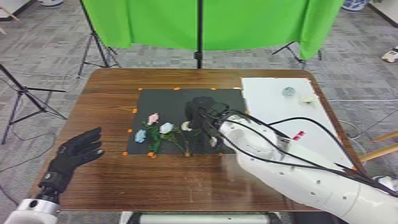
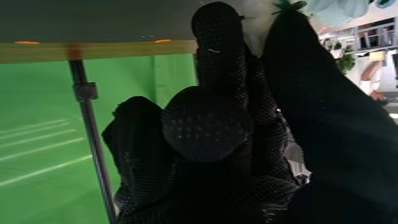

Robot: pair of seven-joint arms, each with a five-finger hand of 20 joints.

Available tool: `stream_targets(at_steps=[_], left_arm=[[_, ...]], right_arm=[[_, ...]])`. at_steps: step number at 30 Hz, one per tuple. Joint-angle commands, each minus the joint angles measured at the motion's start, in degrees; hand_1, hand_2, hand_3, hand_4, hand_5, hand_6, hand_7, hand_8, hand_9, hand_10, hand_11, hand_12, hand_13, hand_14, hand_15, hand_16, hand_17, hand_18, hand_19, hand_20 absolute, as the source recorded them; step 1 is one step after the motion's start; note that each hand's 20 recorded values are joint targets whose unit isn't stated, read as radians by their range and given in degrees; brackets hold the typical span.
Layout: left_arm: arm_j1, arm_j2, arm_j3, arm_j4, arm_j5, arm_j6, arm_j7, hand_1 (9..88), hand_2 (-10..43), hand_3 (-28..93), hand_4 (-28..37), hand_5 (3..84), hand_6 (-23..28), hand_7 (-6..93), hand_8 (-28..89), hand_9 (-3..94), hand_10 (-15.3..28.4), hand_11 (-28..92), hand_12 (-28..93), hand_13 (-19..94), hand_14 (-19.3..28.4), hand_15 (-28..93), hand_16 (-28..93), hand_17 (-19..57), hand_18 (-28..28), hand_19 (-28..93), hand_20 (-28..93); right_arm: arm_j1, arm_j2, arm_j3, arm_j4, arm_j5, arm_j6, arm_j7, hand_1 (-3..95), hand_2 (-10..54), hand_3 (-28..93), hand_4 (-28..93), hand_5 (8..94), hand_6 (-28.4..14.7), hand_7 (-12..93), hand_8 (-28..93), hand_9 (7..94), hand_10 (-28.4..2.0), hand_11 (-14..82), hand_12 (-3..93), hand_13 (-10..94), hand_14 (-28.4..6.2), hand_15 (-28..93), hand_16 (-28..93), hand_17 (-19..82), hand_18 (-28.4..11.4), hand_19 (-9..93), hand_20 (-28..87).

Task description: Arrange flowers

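Several flowers are lying on the dark mat (image 1: pixel 158 100) at the centre of the head view: we are seeing a pink flower (image 1: pixel 153 118), a blue flower (image 1: pixel 140 136) and a white flower (image 1: pixel 166 128). Their blooms are sitting apart, probably so each can be picked singly. The right hand (image 1: pixel 202 107) is reaching over the mat just beside them, presumably for working on that bunch; we are unable to tell whether it is open or closed on anything. At lower left, the left hand (image 1: pixel 75 151) is hanging over the counter (image 1: pixel 178 192), fingers apart and grasping nothing, likely keeping out of the way. On the white sheet (image 1: pixel 262 92), upper right, a small bluish thing (image 1: pixel 289 91) is standing out.

In the right wrist view, pale petals (image 2: pixel 339 9) are showing near the glove (image 2: pixel 209 125), beyond which a green cloth (image 2: pixel 44 115) is hanging. We are finding no writing we can read.
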Motion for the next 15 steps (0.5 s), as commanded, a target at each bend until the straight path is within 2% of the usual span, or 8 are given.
stream_targets(at_steps=[1, 10, 15], left_arm=[[0.74, -0.54, -0.09, -0.06, -0.11, -0.09, -0.56, 40.6, -9.5, 61, -8.9, 35.4, 4.4, 12.6, -6, 31.4, 9.6, 15, 16, 30, 14.6, 15, 3, 6.8, 11.7, 5, 19], [0.98, -0.49, -0.27, -0.21, -0.11, -0.14, -0.70, 41.5, -9.5, 60, -8.4, 35.2, 4.5, 12.5, -6, 31.1, 9.6, 15, 15, 30, 14.6, 16, 3, 6.7, 11.7, 5, 19], [0.52, -0.20, -0.11, 0.04, -0.17, -0.46, -0.79, 41.9, -9.5, 60, -8.3, 35.2, 4.6, 12.3, -6, 31.1, 9.6, 15, 15, 30, 14.5, 16, 3, 6.7, 11.7, 5, 19]], right_arm=[[-0.29, 1.03, 0.81, -1.48, -1.23, -2.55, -0.60, 50.8, -9.5, 60, -18, 71.3, 1.6, 24, 4, 79.8, -10.0, 15.6, 34.0, 85, -2.2, 65, 36, 58, -14.7, 93, 61], [-0.85, 1.72, 2.67, -3.08, -0.32, -2.79, -0.70, 48.7, -9.5, 62, -18, 70.4, 1.6, 24, 4, 78.5, -10.5, 17.9, 30.6, 85, -2.5, 65, 36, 58, -14.8, 93, 61], [-1.09, 2.47, 3.54, -4.69, 0.59, -3.80, -0.81, 48.4, -9.5, 62, -18, 70.2, 1.6, 23, 4, 78.4, -10.5, 18.2, 30.1, 85, -2.6, 65, 36, 58, -14.8, 93, 61]])
